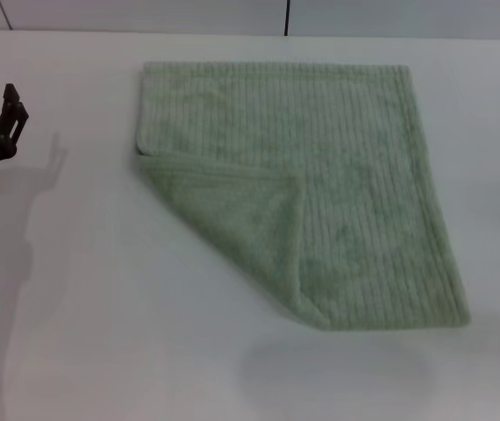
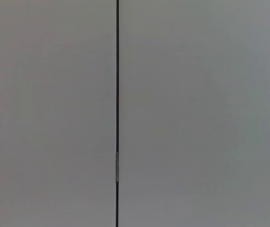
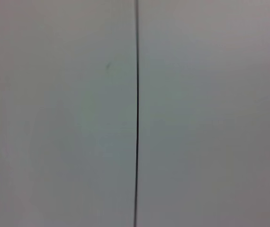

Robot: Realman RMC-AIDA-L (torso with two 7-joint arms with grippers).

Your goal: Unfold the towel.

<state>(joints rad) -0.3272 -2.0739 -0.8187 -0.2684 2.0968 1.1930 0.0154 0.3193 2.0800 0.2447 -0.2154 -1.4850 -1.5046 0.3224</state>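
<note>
The towel [image 1: 320, 184] is a pale sage-green ribbed cloth lying flat on the white table [image 1: 101, 307] in the head view, centre right. Its near left corner is folded over onto the cloth as a triangular flap [image 1: 241, 224]. My left gripper [image 1: 9, 114] is at the far left edge, raised and well apart from the towel. My right gripper is out of view. Both wrist views show only a pale surface with a thin dark seam; no towel and no fingers show in them.
A dark seam [image 1: 286, 17] runs down the wall behind the table's far edge. The same kind of seam shows in the left wrist view [image 2: 117, 94] and in the right wrist view [image 3: 137, 118]. A faint shadow lies on the table below the towel.
</note>
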